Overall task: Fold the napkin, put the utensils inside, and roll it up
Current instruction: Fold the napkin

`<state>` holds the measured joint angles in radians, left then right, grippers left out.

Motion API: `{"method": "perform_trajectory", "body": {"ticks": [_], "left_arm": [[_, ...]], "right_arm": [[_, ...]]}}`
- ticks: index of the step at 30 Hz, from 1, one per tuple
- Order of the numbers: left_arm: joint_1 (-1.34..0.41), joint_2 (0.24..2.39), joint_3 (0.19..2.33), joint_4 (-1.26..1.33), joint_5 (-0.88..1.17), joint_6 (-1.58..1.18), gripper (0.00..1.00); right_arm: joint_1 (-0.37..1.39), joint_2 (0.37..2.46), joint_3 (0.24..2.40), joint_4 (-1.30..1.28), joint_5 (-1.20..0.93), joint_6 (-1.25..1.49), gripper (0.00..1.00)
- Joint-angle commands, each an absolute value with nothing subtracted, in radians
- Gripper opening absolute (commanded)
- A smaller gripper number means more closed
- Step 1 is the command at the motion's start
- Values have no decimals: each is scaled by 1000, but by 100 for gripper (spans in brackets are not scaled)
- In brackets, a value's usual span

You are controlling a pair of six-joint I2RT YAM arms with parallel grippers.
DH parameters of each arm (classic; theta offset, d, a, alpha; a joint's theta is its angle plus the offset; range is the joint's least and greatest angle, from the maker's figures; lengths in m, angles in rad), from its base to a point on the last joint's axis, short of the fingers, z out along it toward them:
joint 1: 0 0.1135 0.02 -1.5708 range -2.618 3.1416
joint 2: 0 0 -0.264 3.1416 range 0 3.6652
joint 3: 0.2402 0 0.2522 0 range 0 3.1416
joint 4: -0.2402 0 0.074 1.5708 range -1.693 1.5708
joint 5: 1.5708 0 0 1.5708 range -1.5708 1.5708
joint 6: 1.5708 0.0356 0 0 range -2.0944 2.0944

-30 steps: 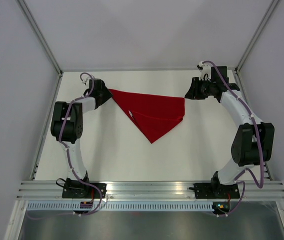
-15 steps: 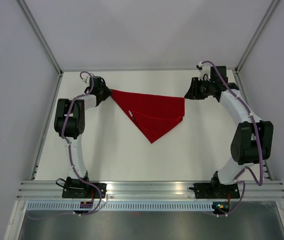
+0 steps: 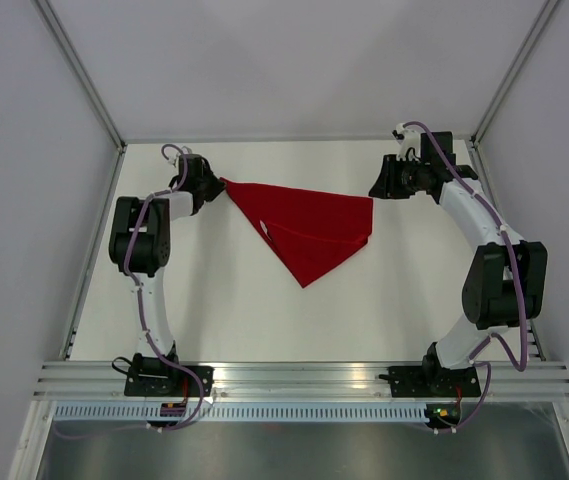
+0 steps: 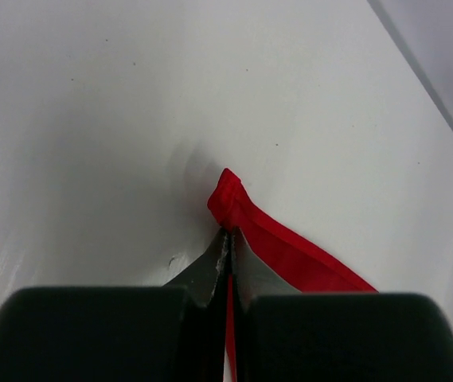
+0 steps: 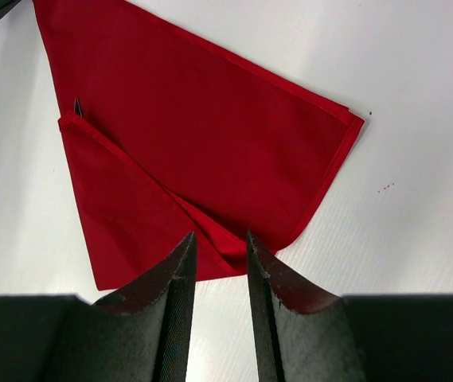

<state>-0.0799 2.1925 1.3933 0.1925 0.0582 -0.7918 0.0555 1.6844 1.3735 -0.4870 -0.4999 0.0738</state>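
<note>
The red napkin (image 3: 314, 225) lies on the white table, folded over into a rough triangle whose point faces the near edge. My left gripper (image 3: 219, 183) is shut on the napkin's far-left corner. In the left wrist view the red corner (image 4: 230, 199) bunches out past the pinched fingertips (image 4: 220, 253). My right gripper (image 3: 374, 190) hovers at the napkin's right corner, open. In the right wrist view its tips (image 5: 220, 239) frame the folded edge of the napkin (image 5: 210, 143), and nothing is between them. The end of a utensil pokes out of the fold at the napkin's left edge.
White walls with metal frame rails (image 3: 84, 80) close in the table on the left, right and back. Both arm bases stand on the metal rail (image 3: 294, 378) at the near edge. Bare white table (image 3: 264, 320) lies between the napkin and that rail.
The left gripper has closed on the napkin's left corner and pushed it slightly to the right. The cloth's top edge and its right corner have shifted a little to the right. The right arm held still.
</note>
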Motion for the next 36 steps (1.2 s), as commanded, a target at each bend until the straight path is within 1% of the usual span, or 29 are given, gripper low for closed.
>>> {"method": "perform_trajectory", "body": {"ticks": [1, 5, 10, 12, 17, 21, 22, 24, 36], "left_arm": [[-77, 2117, 1345, 320, 144, -785, 2], [-78, 2060, 1275, 445, 205, -781, 2], [-83, 1988, 1161, 624, 291, -778, 2], [-86, 1967, 1120, 655, 310, -778, 2], [-107, 1922, 1068, 733, 371, -772, 2], [-124, 1907, 1029, 762, 420, -764, 2], [-135, 1902, 1022, 773, 428, -756, 2], [-150, 1888, 1009, 770, 433, -743, 2], [-198, 1844, 945, 816, 451, -741, 2]], "right_arm": [[66, 1692, 1420, -495, -514, 71, 37], [77, 1698, 1427, -508, -515, 58, 37], [127, 1721, 1445, -531, -502, 34, 36], [155, 1729, 1451, -540, -495, 23, 36], [247, 1808, 1502, -561, -514, 15, 31], [333, 1899, 1517, -538, -600, 57, 28], [340, 1943, 1522, -531, -626, 63, 25], [360, 1983, 1535, -519, -681, 71, 24], [445, 2120, 1601, -328, -792, 250, 21]]}}
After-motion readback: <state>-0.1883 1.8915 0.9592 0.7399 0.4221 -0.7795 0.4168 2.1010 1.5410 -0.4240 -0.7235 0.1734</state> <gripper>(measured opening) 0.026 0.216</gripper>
